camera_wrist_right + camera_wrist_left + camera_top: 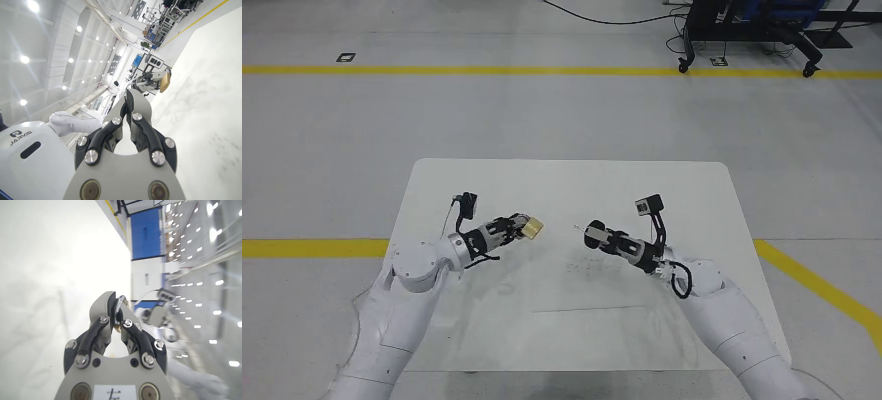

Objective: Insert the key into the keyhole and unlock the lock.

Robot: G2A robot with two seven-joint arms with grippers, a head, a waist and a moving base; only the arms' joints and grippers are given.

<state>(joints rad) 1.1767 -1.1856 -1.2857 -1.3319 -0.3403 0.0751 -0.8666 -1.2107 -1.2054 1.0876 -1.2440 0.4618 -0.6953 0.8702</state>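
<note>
A brass padlock (pixel 532 228) is held above the white table (pixel 572 185), with my left gripper (pixel 520 228) shut on it. In the left wrist view the pads (pixel 111 306) clamp the silver shackle (pixel 117 308), and a brass corner (pixel 118 330) shows below. My right gripper (pixel 589 234) is a short gap to the right and points at the lock. It is shut, with a thin silver key tip (pixel 576 229) sticking out. In the right wrist view the fingers (pixel 132 100) press together and hide the key. The padlock (pixel 164 81) hangs ahead, beyond them.
Both arms hover over the middle of the table, with bare surface all round. Faint scuff marks (pixel 592 268) lie under the right arm. A black wheeled stand (pixel 752 30) and yellow floor lines (pixel 442 70) are far behind.
</note>
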